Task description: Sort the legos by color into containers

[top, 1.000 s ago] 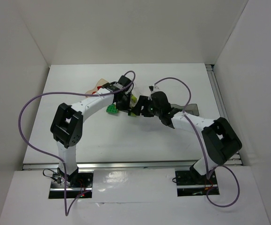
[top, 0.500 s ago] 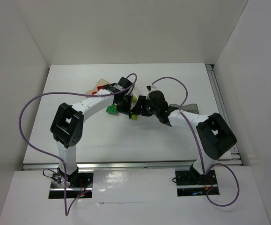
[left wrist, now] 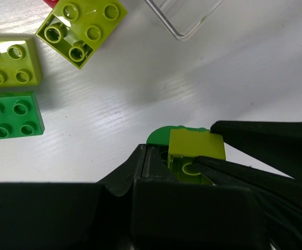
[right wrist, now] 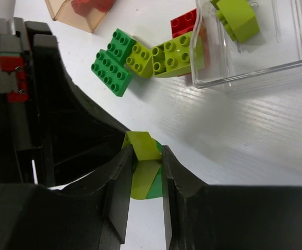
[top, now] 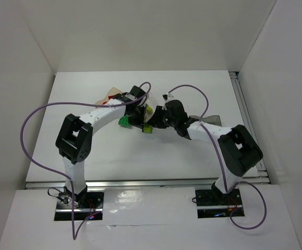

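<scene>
My right gripper [right wrist: 146, 156] is shut on a yellow-green lego [right wrist: 143, 146] that is joined to a dark green lego [right wrist: 155, 190], just above the table. My left gripper [left wrist: 143, 153] is shut, its tips right against that same pair [left wrist: 196, 145]; nothing shows between its jaws. Both grippers meet at mid-table [top: 146, 125]. The clear container [right wrist: 255, 78] holds a yellow-green lego [right wrist: 237, 18]. The orange-tinted container [right wrist: 75, 13] holds red legos. Loose beside them lie a dark green lego [right wrist: 111, 70], two yellow-green legos [right wrist: 140, 60] [right wrist: 177, 54] and a red lego [right wrist: 184, 23].
The dark smoky container [top: 213, 121] lies to the right, behind my right arm. White walls enclose the table on three sides. Purple cables loop over both arms. The left arm's fingers fill the left side of the right wrist view.
My right gripper has closed from open onto the yellow-green lego, and its arm has shifted slightly left toward the left gripper. The left gripper stayed shut in place.
</scene>
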{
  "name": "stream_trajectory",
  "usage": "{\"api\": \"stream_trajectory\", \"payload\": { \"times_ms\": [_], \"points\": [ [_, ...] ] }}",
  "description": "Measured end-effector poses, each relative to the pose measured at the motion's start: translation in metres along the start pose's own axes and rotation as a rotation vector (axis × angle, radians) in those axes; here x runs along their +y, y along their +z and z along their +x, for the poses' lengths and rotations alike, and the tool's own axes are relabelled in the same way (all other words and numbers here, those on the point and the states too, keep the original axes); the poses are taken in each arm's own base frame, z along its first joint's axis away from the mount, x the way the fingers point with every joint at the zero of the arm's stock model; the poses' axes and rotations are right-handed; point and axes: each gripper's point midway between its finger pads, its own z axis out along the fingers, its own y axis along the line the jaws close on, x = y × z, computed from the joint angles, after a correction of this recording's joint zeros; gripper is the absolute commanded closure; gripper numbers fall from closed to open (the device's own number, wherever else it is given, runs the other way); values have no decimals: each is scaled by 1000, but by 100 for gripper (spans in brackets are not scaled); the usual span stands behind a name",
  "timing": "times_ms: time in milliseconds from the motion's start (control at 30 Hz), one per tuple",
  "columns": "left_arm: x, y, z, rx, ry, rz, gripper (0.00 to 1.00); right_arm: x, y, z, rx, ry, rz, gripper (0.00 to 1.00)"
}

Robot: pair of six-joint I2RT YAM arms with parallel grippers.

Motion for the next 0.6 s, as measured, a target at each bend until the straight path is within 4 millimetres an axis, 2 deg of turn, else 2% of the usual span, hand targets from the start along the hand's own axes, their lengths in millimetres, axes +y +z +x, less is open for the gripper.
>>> {"api": "stream_trajectory", "payload": {
  "times_ms": [100, 600],
  "points": [
    [1, 0, -1, 2, -7, 7, 100, 3, -2, 0, 1, -8, -21, 77],
    [-1, 8, 7, 69, -46, 88, 100, 3, -9, 12, 12, -97, -49, 78]
  ]
}}
